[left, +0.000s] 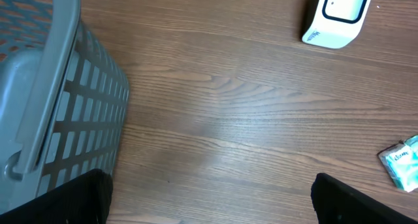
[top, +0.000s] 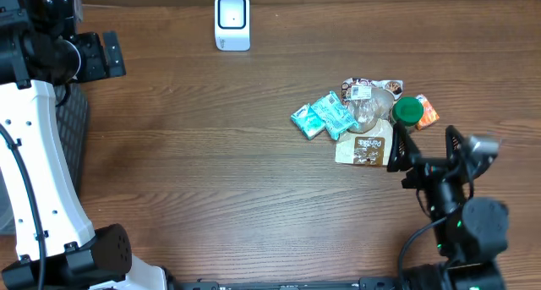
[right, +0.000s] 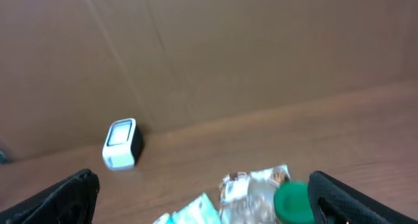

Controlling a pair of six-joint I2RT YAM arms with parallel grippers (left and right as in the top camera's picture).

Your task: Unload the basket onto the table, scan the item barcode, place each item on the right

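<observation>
**Table layout, overhead reading**

- Table (top: 211, 155): clock set on its middle, 12 at the far edge.
- Scanner (top: 232, 21): at 12, by the far edge, standing alone, well apart from everything else.
- Basket (top: 76, 129): at 9, on the table's left edge.
- Pile of items (top: 359, 121): at 3, all touching or overlapping.
- Within the pile: two packets (top: 321, 117) on its 9 side, flat pouch (top: 362, 149) at its 6, capped container (top: 408, 111) at its 3, small sachet (top: 428, 112) just beyond.
- Right gripper (top: 423, 146): at 5 of the pile, just beside the pouch.
</observation>
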